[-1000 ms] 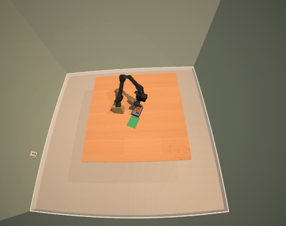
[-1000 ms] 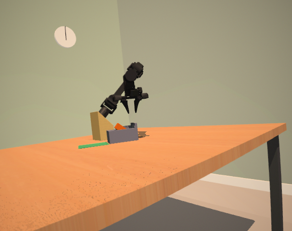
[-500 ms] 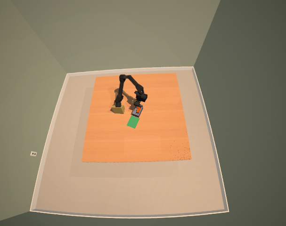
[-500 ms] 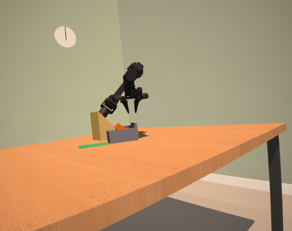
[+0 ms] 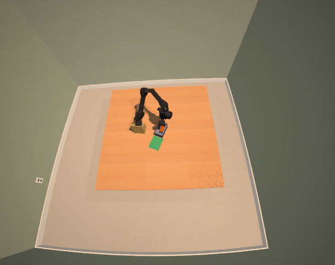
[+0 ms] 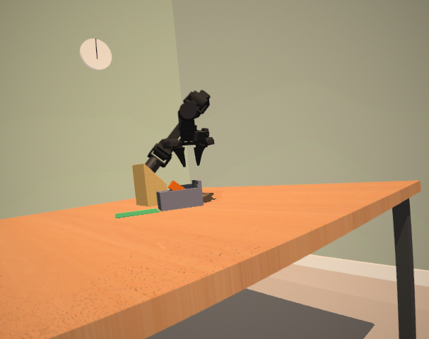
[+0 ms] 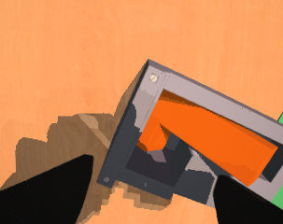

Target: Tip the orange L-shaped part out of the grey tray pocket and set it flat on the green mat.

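Now, pincer [image 6: 191, 163]: it hangs above the grey tray, fingers pointing down, parted and holding nothing; it touches neither the tray nor the part.
Fingers: in the wrist view they are two black wedges at the bottom corners, with the tray between them further below.
Orange part [image 7: 212, 137]: it is inside the pocket of the tray, but tilted; in the exterior view one end [image 6: 176, 185] rises above the tray wall on the side toward the mat.
L-shaped end: it lies low in the pocket, at the end of the tray far from the mat, where the dark floor of the pocket shows beside it.
Grey tray [image 6: 177, 198]: it stands on the wooden surface [image 6: 243, 226], just in front of the tan base block [image 6: 143, 186] of the arm.
Green mat [image 5: 155, 143]: it lies flat on the surface, just beside the short end of the tray; nothing lies on it.
Arm [image 5: 150, 99]: it goes up from the base block, bends and comes down over the tray.
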{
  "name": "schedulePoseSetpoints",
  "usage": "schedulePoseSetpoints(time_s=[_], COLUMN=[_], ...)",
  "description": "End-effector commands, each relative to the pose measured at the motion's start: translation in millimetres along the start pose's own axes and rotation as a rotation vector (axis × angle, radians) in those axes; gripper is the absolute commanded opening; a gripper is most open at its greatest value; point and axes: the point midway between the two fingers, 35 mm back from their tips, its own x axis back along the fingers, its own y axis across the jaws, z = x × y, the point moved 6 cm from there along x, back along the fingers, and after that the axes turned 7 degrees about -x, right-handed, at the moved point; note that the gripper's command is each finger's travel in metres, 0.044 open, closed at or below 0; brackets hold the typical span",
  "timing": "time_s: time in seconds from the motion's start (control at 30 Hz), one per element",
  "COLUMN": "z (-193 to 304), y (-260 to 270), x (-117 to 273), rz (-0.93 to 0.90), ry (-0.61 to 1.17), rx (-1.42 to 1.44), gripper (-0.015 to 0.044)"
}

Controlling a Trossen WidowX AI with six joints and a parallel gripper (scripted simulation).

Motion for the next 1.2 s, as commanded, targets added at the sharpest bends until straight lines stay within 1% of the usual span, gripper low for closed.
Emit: schedulePoseSetpoints(time_s=[0.0, 0.3, 0.43, 0.97, 1.07, 1.17], z=[-1.2, 0.3, 1.5, 1.6, 1.3, 1.3], y=[-18.8, -55.9, -65.6, -66.0, -66.1, -66.1], x=[1.3, 3.1, 3.3, 3.3, -4.2, -19.9], rz=[0.009, 0.009, 0.006, 0.006, 0.007, 0.006], ry=[0.001, 0.007, 0.008, 0.008, 0.008, 0.007], rx=[0.347, 1.105, 1.301, 1.313, 1.313, 1.314], gripper=[0.0280, 0.0280, 0.0280, 0.0280, 0.0280, 0.0280])
